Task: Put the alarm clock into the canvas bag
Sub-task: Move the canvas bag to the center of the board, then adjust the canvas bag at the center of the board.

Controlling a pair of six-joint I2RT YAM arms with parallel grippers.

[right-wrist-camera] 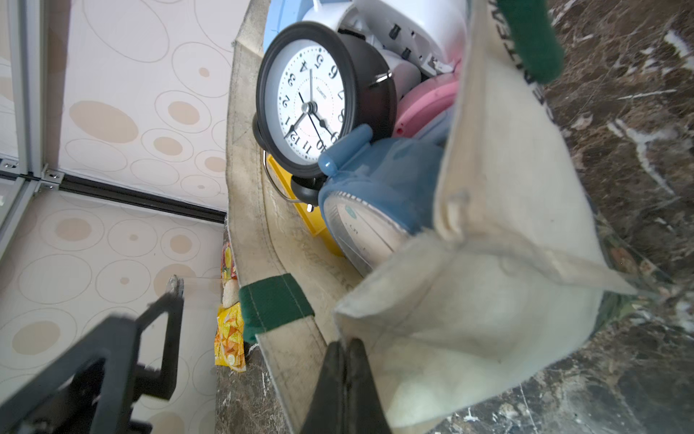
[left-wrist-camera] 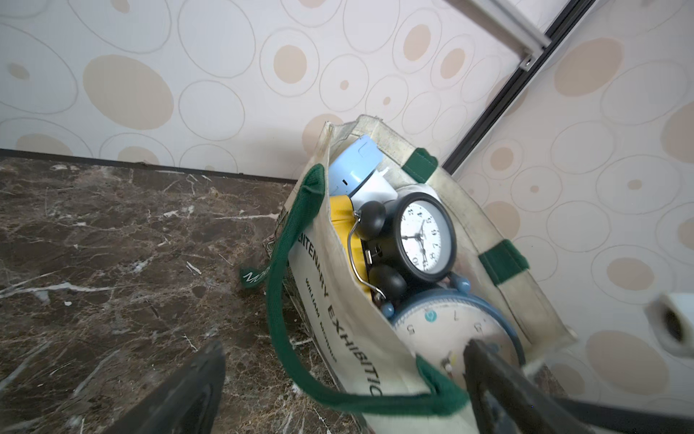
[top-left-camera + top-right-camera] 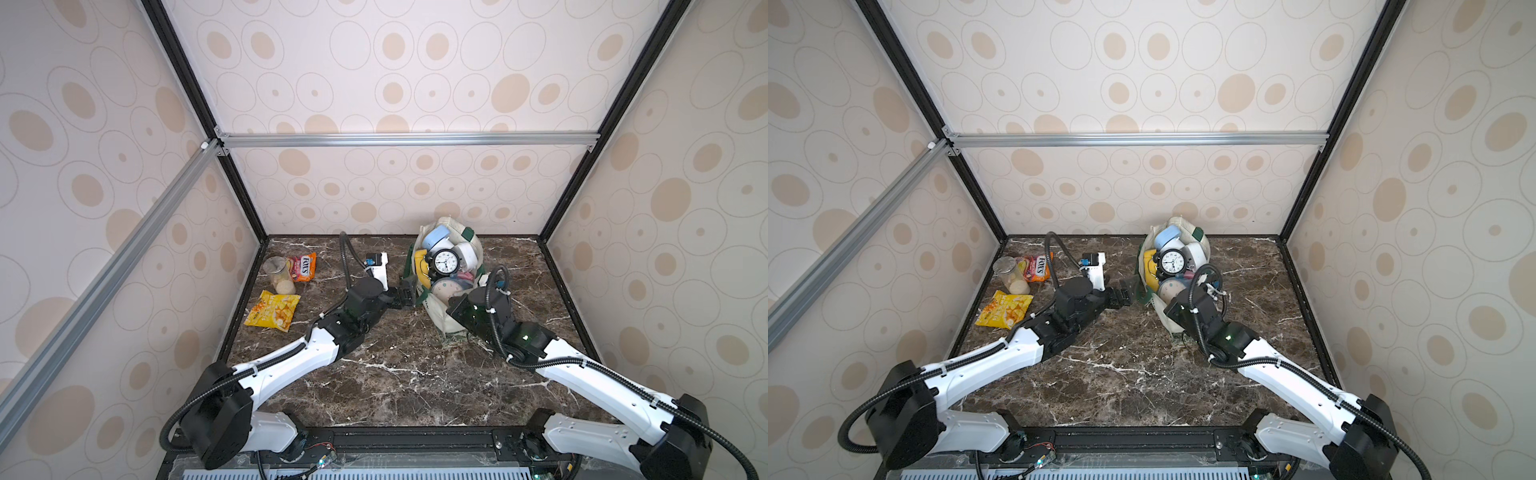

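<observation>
**Item:** alarm clock (image 2: 422, 236), black, twin-bell, white dial.
**Location:** inside the canvas bag (image 1: 488, 270), resting above a blue clock (image 2: 432, 330), near the mouth.
**Handling, my judgement:** rigid, moderately heavy, slick rounded case, fragile face. I would grip across the case, not the dial.
**Left gripper (image 3: 406, 292):** jaws spread wide, empty, just beside the bag.
**Right gripper (image 1: 345, 347):** closed, pinching the bag's rim.

Top views overlook all; close wrist views share canvas bag (image 2: 323, 270).
</observation>
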